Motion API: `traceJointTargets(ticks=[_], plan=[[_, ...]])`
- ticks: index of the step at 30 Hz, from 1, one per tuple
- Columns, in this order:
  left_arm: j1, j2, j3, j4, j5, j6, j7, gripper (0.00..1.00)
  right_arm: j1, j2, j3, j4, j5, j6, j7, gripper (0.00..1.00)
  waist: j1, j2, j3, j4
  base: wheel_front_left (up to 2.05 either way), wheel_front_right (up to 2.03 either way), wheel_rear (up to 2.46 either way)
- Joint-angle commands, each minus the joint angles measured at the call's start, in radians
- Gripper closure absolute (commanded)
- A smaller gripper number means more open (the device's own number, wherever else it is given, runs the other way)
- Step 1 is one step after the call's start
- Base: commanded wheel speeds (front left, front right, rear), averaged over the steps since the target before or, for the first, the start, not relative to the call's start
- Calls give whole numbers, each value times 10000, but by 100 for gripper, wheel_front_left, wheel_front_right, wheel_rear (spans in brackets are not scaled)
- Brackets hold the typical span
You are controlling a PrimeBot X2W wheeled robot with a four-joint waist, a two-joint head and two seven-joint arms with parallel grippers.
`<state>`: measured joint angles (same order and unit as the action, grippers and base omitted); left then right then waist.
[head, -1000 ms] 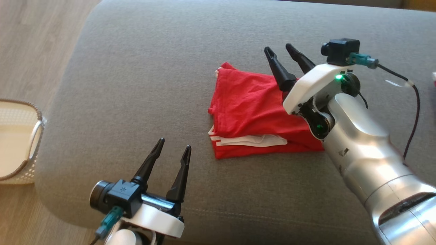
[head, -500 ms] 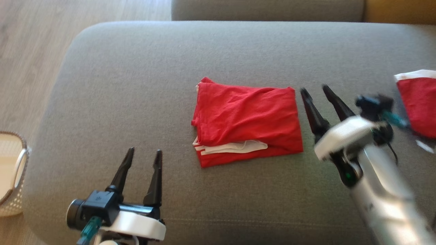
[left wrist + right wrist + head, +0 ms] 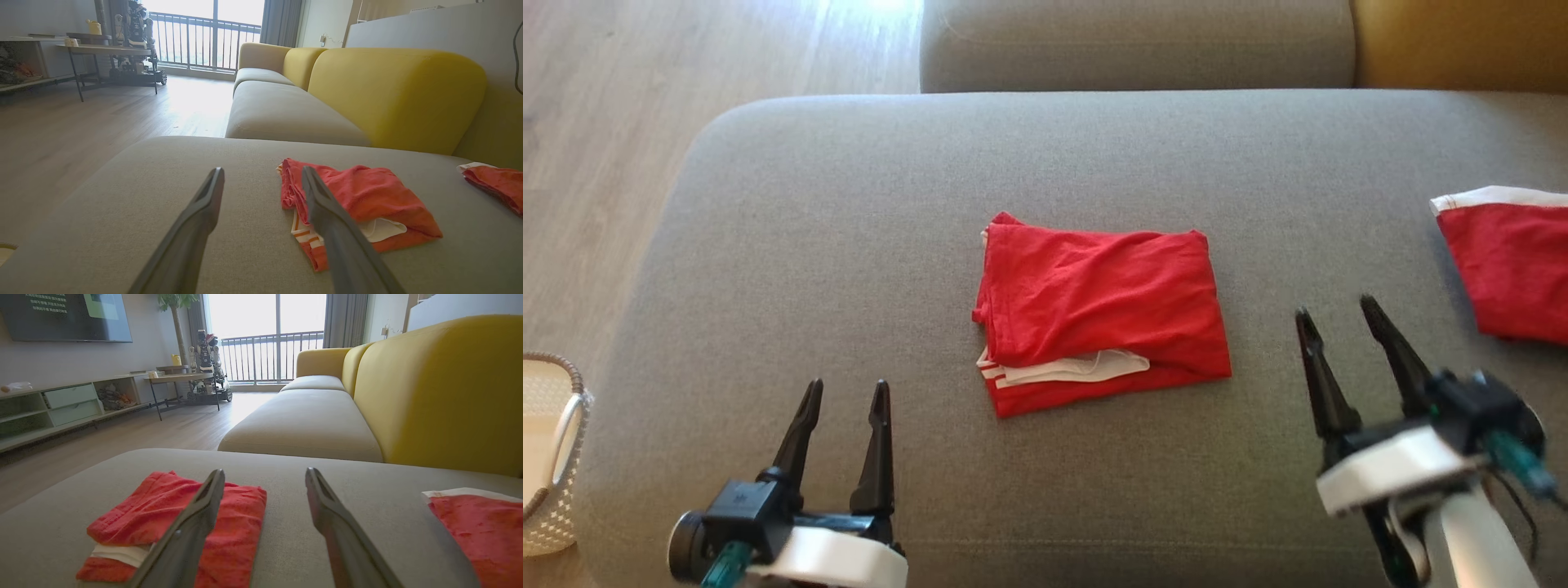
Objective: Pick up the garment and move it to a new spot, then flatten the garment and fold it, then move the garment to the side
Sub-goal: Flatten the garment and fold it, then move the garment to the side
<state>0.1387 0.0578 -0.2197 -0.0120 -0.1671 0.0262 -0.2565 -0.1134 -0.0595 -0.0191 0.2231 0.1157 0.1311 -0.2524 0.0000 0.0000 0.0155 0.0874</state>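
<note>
The right gripper (image 3: 1335,309) has pulled back. A second ago its fingers reached over the far right corner of the folded red garment (image 3: 1098,314); now it sits low at the right of the head view, well apart from the cloth. Its jaws stand wide open with nothing between them. The left gripper (image 3: 848,385) rests at the lower left as before, its jaws equally wide and empty. The head camera has also tipped up over that second, so more of the yellow backrest (image 3: 1462,41) shows. The garment's slide across the picture is the camera's doing, not the cloth's.

The garment lies near the middle of the grey sofa cushion (image 3: 849,245) as a compact rectangle with a white-trimmed layer peeking from its near edge. In the right wrist view it lies (image 3: 135,514) ahead and to the left of that gripper's fingers, untouched. A second red garment (image 3: 1515,269) lies at the cushion's right edge, well apart, and a woven basket (image 3: 556,457) stands on the floor to the left.

With both arms clear and the cloth squared up, the folding looks finished. Whether this spot already counts as "the side" cannot be told. If it does not, one more pinch and carry remains.
</note>
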Motion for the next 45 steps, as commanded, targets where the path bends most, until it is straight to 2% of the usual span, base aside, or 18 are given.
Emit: traceJointTargets(ticks=[1, 5, 10, 13, 23, 33, 36, 41, 45], plan=[[-172, -72, 380, -372, -76, 52, -53, 0, 108, 51, 101, -651, -171, -4, -92, 0, 0, 0, -88, 62, 0, 0, 0], [12, -74, 428, -390, -45, 65, -53, 0, 1110, 86, -3, -1429, -413, -4, -93, 0, 0, 0, -222, 107, 0, 0, 0], [205, -74, 425, -408, 340, -12, -53, 0, 1724, 90, -48, -1450, -157, -4, -93, 0, 0, 0, -353, 91, 0, 0, 0], [247, -70, 408, -333, 682, -61, -53, 0, 1878, 91, 72, -1464, -32, -4, -93, 0, 0, 0, -391, 86, 0, 0, 0], [369, -74, 398, -140, 681, -85, -53, 0, 2077, 92, 568, -1630, -2, -4, -93, 0, 0, 0, -504, 82, 0, 0, 0], [321, -72, 237, 46, 1071, -106, -53, 0, 2085, 92, 651, -1529, -81, -4, -93, 0, 0, 0, -481, 119, 0, 0, 0], [306, -73, 188, 101, 1102, -103, -53, 0, 2024, 93, 688, -1341, -45, -4, -93, 0, 0, 0, -417, 139, 0, 0, 0], [137, -74, -8, 147, 1064, -102, -53, 0, 1095, 93, 939, 25, 824, -4, -93, 0, 0, 0, -7, 179, 0, 0, 0], [-92, -75, -153, 144, 1034, -121, -53, 0, 136, 93, 1328, 1115, 1002, -4, -93, 0, 0, 0, 382, 269, 0, 0, 0]])
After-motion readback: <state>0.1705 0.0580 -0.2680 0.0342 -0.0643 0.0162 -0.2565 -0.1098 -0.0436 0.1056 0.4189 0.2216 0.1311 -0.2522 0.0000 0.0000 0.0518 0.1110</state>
